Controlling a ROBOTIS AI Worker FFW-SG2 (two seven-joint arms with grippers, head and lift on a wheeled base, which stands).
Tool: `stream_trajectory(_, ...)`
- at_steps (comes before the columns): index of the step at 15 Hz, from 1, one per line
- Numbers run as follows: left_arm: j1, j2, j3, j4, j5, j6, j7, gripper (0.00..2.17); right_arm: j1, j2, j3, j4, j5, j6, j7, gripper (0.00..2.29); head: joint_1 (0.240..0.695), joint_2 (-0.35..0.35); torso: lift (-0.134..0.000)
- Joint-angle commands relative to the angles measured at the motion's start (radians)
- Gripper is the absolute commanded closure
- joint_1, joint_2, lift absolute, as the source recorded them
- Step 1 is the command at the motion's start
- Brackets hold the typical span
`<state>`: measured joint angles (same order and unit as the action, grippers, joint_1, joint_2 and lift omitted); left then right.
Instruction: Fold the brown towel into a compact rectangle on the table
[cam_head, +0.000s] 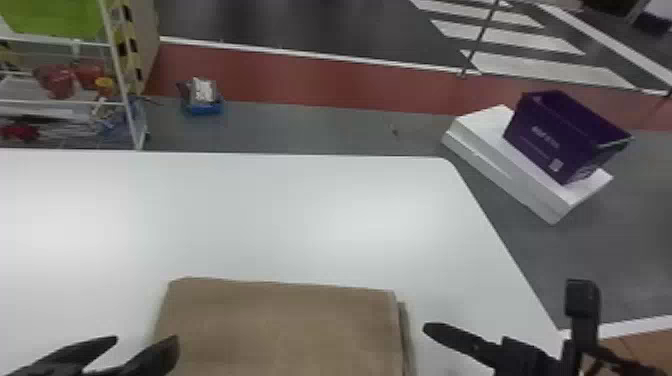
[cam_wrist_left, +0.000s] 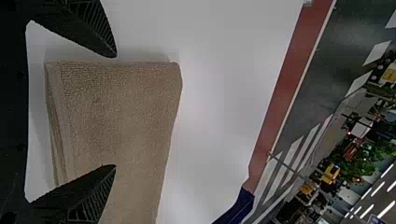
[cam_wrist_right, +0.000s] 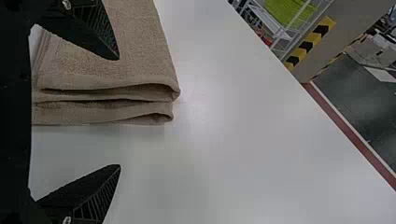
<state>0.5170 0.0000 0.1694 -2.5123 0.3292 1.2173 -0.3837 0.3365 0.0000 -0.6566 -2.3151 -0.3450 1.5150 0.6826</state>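
The brown towel (cam_head: 285, 330) lies at the bottom centre of the head view on the counter (cam_head: 280, 215), already a layered rectangle; folding looks nearly finished, with perhaps the offset right-hand edges left to square. The left hand (cam_head: 146, 339), lower left, and right hand (cam_wrist_right: 118, 112), lower right, flank it, fingers spread, gripping nothing.

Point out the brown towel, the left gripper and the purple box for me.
Brown towel (cam_head: 285, 330): head view, on its flat upper face.
Left gripper (cam_wrist_left: 116, 111): left wrist view, midway between its two open fingertips.
Purple box (cam_head: 540, 137): head view, on its printed long side wall.
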Motion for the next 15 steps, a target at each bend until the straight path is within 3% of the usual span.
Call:
stream_trajectory(1,0.000,-0.003,0.007,0.001,-0.003,0.000,-0.004,0.04,-0.010,0.001,0.002,0.013,-0.002,0.000,-0.003,0.06,0.695,-0.269,-0.123)
stream_trajectory(6,0.011,-0.003,0.012,0.020,0.028,-0.006,-0.061,0.04,-0.050,0.001,0.083,0.068,0.023,0.000,-0.023,0.14,0.695,-0.263,-0.123)
stream_trajectory(11,0.021,-0.003,-0.031,0.109,0.054,-0.248,-0.109,0.05,-0.094,0.001,0.156,0.132,0.050,-0.003,-0.035,0.15,0.695,-0.236,-0.123)
stream_trajectory(15,0.021,-0.003,-0.034,0.105,0.053,-0.270,-0.119,0.08,-0.126,0.001,0.218,0.195,0.064,-0.009,-0.041,0.17,0.695,-0.201,-0.123)
